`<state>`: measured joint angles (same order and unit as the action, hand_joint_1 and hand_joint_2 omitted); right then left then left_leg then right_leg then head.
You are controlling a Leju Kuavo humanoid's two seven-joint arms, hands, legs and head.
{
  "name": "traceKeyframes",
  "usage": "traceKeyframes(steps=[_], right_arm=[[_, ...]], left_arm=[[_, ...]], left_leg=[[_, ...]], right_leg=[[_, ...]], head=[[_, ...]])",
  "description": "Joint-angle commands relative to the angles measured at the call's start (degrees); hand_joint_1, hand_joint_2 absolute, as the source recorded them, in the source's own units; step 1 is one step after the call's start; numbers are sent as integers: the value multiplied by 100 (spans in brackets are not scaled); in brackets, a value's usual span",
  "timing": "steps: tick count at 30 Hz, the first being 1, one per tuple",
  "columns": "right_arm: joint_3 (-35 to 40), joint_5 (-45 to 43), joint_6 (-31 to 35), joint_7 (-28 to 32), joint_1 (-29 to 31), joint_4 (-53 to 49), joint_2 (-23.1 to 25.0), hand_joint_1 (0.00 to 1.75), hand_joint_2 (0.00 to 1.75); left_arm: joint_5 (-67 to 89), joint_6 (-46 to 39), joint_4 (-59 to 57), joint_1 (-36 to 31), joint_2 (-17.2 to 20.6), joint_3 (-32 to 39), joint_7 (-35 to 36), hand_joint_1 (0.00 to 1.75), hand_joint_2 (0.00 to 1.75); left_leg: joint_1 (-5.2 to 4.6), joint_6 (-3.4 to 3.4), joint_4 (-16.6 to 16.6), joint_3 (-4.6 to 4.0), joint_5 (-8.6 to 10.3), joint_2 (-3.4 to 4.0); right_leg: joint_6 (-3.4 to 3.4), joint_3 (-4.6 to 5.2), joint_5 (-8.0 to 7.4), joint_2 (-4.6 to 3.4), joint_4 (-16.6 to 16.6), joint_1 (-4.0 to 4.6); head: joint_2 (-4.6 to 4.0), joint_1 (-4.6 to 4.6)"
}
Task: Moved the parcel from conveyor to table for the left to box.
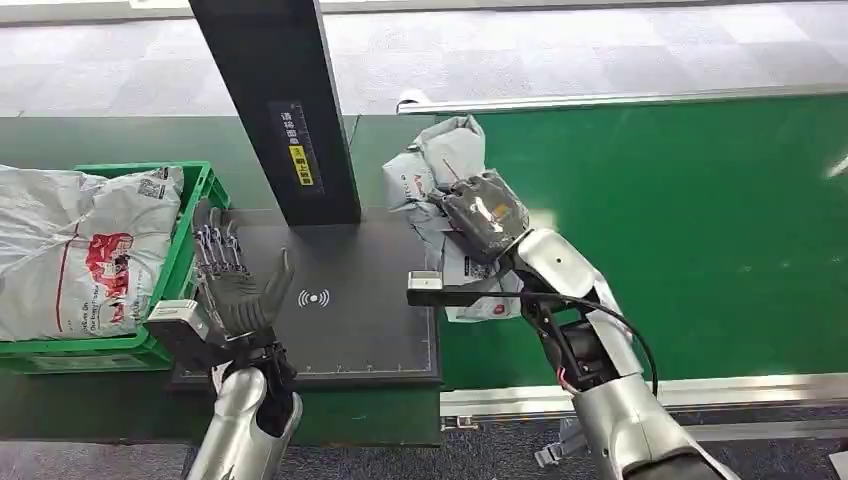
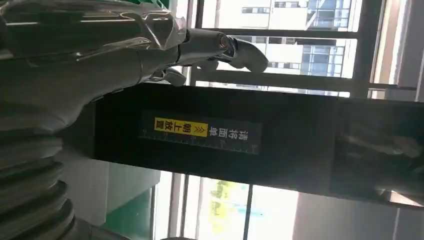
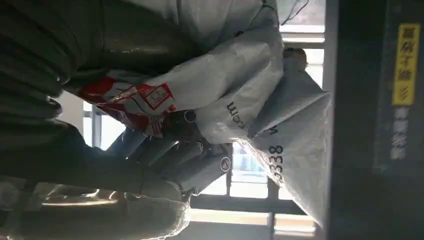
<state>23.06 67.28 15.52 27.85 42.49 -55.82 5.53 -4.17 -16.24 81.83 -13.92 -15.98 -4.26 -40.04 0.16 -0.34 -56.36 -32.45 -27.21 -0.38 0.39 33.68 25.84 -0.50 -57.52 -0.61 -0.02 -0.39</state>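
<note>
A grey plastic parcel (image 1: 440,165) with red print hangs in my right hand (image 1: 485,212), lifted over the border between the green conveyor (image 1: 700,230) and the black scanner table (image 1: 370,300). In the right wrist view my fingers (image 3: 185,160) wrap the crumpled parcel (image 3: 235,95). My left hand (image 1: 235,285) stands open and upright over the table's left part, palm toward the parcel, holding nothing. Its fingers (image 2: 235,50) stretch out in front of the black post (image 2: 250,140) in the left wrist view.
A black post (image 1: 280,100) with a yellow label rises from the back of the table. A green crate (image 1: 190,215) at the left holds a large grey parcel (image 1: 80,250). The conveyor's metal rail (image 1: 640,395) runs along the front right.
</note>
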Motion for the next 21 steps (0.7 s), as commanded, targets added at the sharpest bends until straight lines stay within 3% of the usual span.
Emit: traceKeyframes(steps=[1, 8, 12, 18, 21], right_arm=[[2259, 602, -307, 314, 1468, 2574, 400, 175, 175], [3315, 257, -566, 763, 1481, 2497, 690, 175, 175], [3778, -543, -689, 1001, 1374, 2158, 593, 175, 175], [4078, -885, -607, 961, 1397, 2153, 545, 175, 175], [4449, -1123, -183, 1029, 1329, 2086, 532, 175, 175]], left_arm=[[-154, -66, -277, -241, 126, 30, 4, 0, 175], [-235, -115, -198, -171, 113, -42, 4, 0, 175], [-266, -77, -262, -209, 118, -89, 4, 0, 175], [-274, -70, -284, -227, 120, -90, 4, 0, 175], [-296, -51, -310, -251, 132, -96, 4, 0, 175]], left_leg=[[-5, -4, 1, 17, -12, 43], [-1, -6, 6, 14, -9, 26], [-2, -3, 0, 3, -5, 16], [-2, -4, 5, 6, -4, 12], [-2, -4, 4, 6, -3, 3]], right_leg=[[-4, -1, 1, -36, -4, -4], [-6, -4, 4, -18, -1, 0], [-3, 3, 3, -8, -5, -1], [-4, -3, 3, -4, 1, -1], [-4, -2, 6, 5, -1, -1]], head=[[0, 0], [0, -2], [0, 0], [0, 0], [0, 0]])
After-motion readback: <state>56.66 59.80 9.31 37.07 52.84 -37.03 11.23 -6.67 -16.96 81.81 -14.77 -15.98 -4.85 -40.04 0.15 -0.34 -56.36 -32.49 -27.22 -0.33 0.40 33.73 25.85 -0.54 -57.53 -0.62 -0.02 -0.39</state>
